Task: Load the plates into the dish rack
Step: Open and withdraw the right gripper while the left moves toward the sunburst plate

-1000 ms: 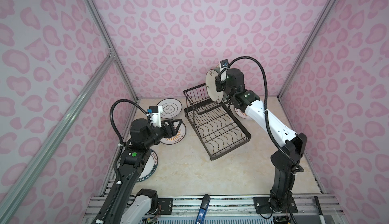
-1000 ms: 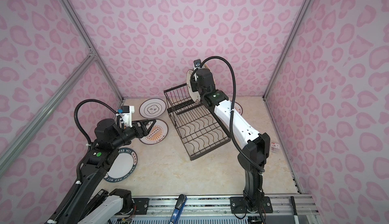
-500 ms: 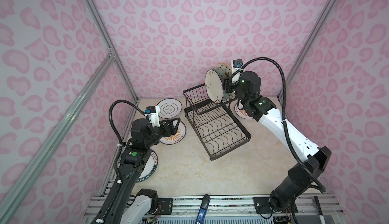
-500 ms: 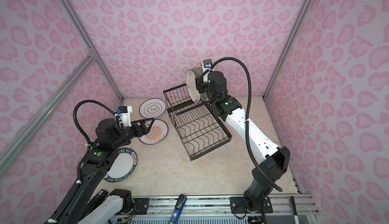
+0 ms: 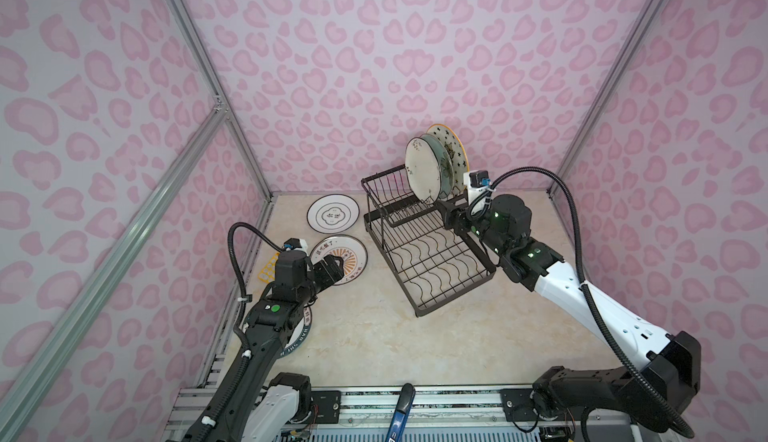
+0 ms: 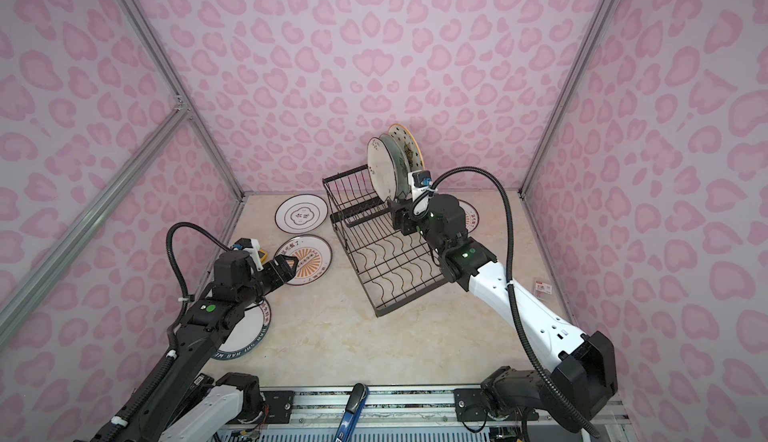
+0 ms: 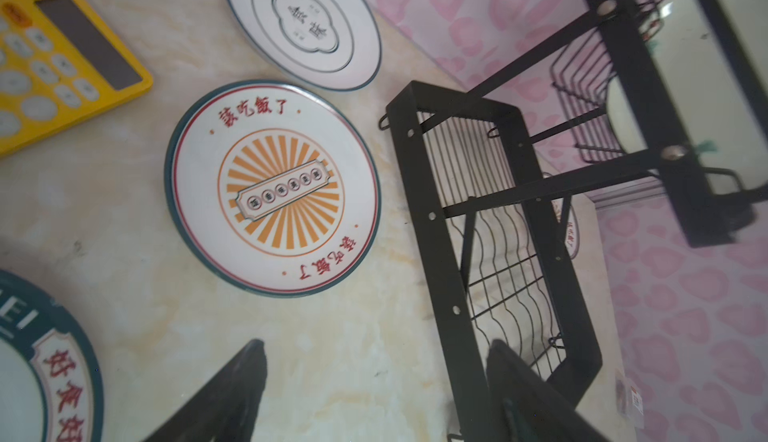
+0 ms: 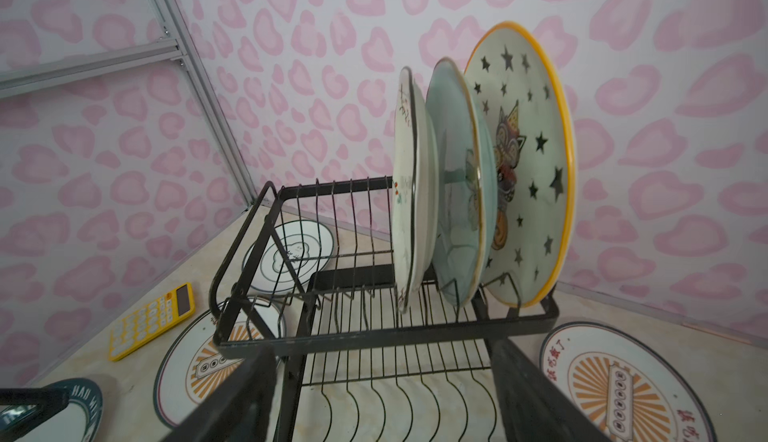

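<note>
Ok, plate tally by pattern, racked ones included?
Sunburst: 2
Starred: 1
Pale blue: 1
Cream floral: 1
Black-ringed: 1
Green-rimmed lettered: 1
Total: 7

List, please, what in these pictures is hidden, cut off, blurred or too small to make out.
Green-rimmed plate: the left arm covers most of it in the top left view; the left wrist view cuts it off.
Sunburst plate beside the rack: mostly hidden by the right arm in a top view.
Blue plate: the cream plate covers much of its face in the top views.
Paper tag: too small to read, top view.
</note>
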Action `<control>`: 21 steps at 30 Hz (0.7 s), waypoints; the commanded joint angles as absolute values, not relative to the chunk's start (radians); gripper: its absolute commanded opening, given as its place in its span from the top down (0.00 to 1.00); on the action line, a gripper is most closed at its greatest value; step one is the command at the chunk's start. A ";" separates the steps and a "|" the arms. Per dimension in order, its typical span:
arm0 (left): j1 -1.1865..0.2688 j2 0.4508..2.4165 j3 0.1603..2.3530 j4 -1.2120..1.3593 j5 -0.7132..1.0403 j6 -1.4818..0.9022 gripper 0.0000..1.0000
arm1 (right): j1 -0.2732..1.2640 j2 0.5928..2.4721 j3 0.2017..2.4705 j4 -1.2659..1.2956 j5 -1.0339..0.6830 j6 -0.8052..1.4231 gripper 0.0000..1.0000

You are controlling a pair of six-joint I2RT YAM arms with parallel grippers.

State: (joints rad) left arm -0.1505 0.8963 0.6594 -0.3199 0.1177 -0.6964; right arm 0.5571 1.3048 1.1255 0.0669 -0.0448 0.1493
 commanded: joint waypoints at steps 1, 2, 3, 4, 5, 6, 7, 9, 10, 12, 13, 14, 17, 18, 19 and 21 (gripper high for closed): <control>-0.140 0.908 0.635 -0.326 0.090 -0.753 0.16 | 0.560 1.286 1.053 0.171 -0.126 0.230 0.19; -0.133 0.910 0.628 -0.325 0.090 -0.756 0.16 | 0.561 1.282 1.031 0.180 -0.141 0.242 0.19; -0.129 0.911 0.623 -0.322 0.090 -0.759 0.17 | 0.562 1.277 1.010 0.187 -0.147 0.249 0.19; -0.125 0.910 0.614 -0.317 0.088 -0.763 0.17 | 0.565 1.272 0.991 0.195 -0.152 0.258 0.19; -0.116 0.911 0.605 -0.315 0.084 -0.769 0.17 | 0.566 1.269 0.970 0.203 -0.160 0.268 0.19; -0.106 0.912 0.597 -0.313 0.083 -0.777 0.17 | 0.567 1.267 0.956 0.208 -0.164 0.272 0.19; -0.092 0.913 0.582 -0.310 0.091 -0.785 0.17 | 0.569 1.266 0.942 0.209 -0.162 0.277 0.19; -0.058 0.917 0.559 -0.308 0.113 -0.798 0.17 | 0.569 1.267 0.923 0.203 -0.172 0.275 0.19; -0.040 0.916 0.548 -0.308 0.118 -0.803 0.17 | 0.570 1.267 0.917 0.196 -0.175 0.274 0.18; -0.010 0.911 0.536 -0.316 0.126 -0.802 0.17 | 0.570 1.265 0.902 0.186 -0.182 0.273 0.18; 0.002 0.912 0.534 -0.326 0.122 -0.796 0.17 | 0.570 1.263 0.894 0.184 -0.180 0.271 0.18; 0.012 0.914 0.532 -0.330 0.119 -0.790 0.17 | 0.570 1.261 0.887 0.182 -0.177 0.273 0.18; 0.034 0.944 0.524 -0.315 0.126 -0.783 0.18 | 0.569 1.263 0.870 0.186 -0.170 0.279 0.18; 0.037 0.955 0.520 -0.302 0.135 -0.785 0.18 | 0.571 1.265 0.865 0.191 -0.170 0.283 0.18; 0.040 0.969 0.516 -0.276 0.143 -0.785 0.19 | 0.569 1.266 0.862 0.198 -0.173 0.286 0.18; 0.044 1.001 0.515 -0.233 0.165 -0.787 0.23 | 0.569 1.275 0.858 0.208 -0.177 0.294 0.18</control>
